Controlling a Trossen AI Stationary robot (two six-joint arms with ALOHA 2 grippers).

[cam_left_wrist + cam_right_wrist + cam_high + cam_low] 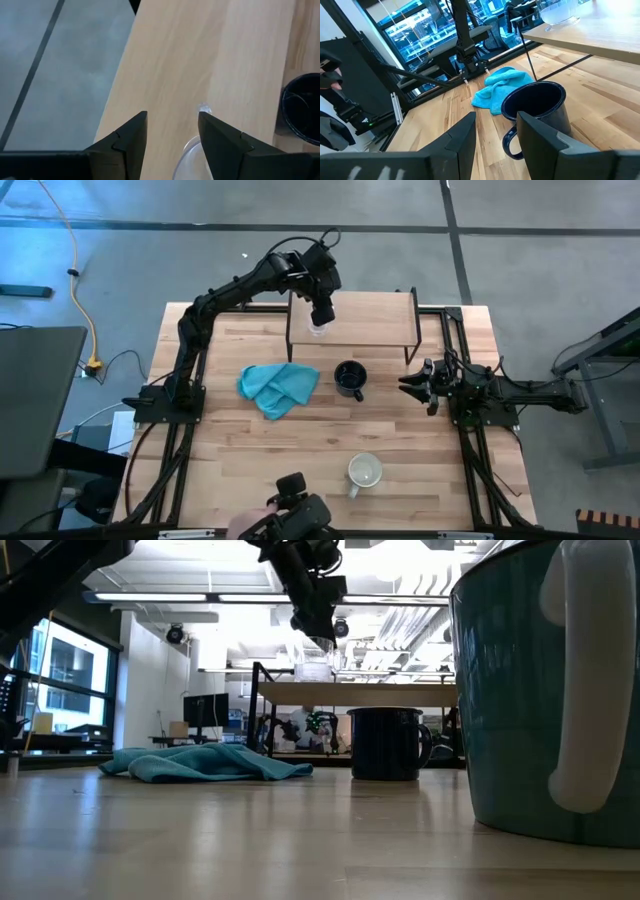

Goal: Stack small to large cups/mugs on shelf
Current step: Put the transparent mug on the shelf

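The small clear glass cup (318, 330) stands upright on the left part of the shelf (370, 308). My left gripper (322, 315) hangs open just above it, tilted downward. In the left wrist view the cup's rim (192, 150) shows low between the fingers, beside one of them. The black mug (350, 378) stands on the table in front of the shelf, handle toward the near edge. The pale mug (364, 472) stands near the table's front edge. My right gripper (415, 385) waits open and level at the table's right, pointing at the black mug (535, 110).
A crumpled teal cloth (278, 387) lies on the table left of the black mug. A dark device (298, 515) with a person's hand (245, 525) beside it sits at the near edge. The shelf's right part (385, 305) is bare board.
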